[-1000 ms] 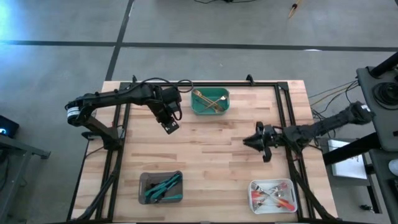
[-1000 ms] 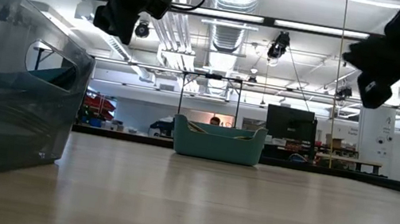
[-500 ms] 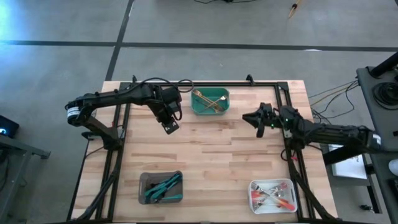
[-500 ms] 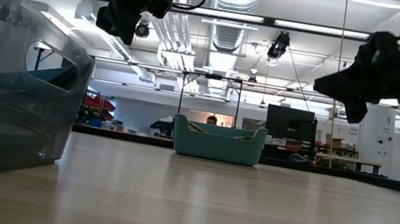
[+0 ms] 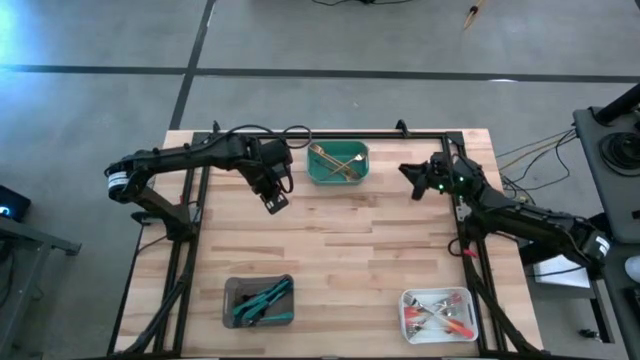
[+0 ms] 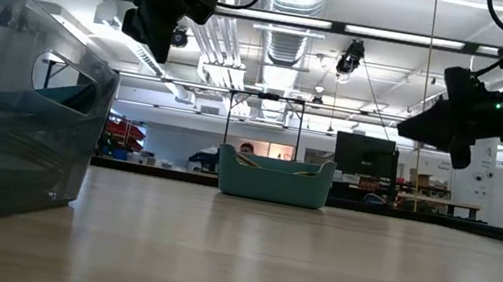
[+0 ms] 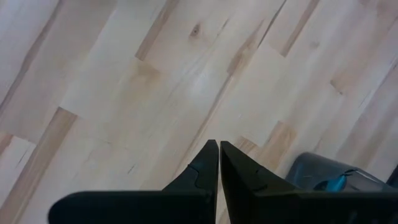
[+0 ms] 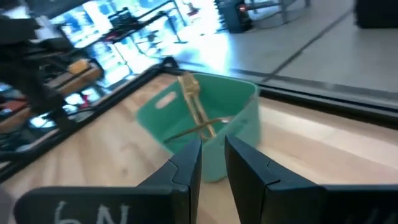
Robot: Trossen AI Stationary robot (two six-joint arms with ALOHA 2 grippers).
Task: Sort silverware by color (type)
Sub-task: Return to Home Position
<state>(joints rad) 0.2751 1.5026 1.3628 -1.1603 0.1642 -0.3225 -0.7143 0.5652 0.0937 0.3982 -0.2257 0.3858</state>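
Gold silverware (image 5: 335,160) lies in the green tray (image 5: 338,178) at the far edge; in the right wrist view a gold piece (image 8: 194,109) leans on the tray's rim. Teal-handled pieces (image 5: 262,298) fill the grey tray (image 5: 232,290) at the near left. Red-orange-handled pieces (image 5: 440,315) lie in the white tray (image 5: 408,300) at the near right. My right gripper (image 5: 408,172) hovers level, right of the green tray and pointing at it, open by a narrow gap with nothing in it (image 8: 212,155). My left gripper (image 5: 275,203) hangs above the table left of the green tray, shut and holding nothing (image 7: 218,149).
Black frame rails (image 5: 455,190) run along the table's left, right and far sides. Bare wood (image 5: 340,250) spreads across the table's middle between the three trays. In the low view the grey tray (image 6: 3,112) stands close at the left and the green tray (image 6: 274,178) far off.
My right gripper has swung from the table's right middle toward the far edge, staying at about the same height and turning so that it now points at the green tray. Its finger gap has stayed the same. My left gripper has kept still.
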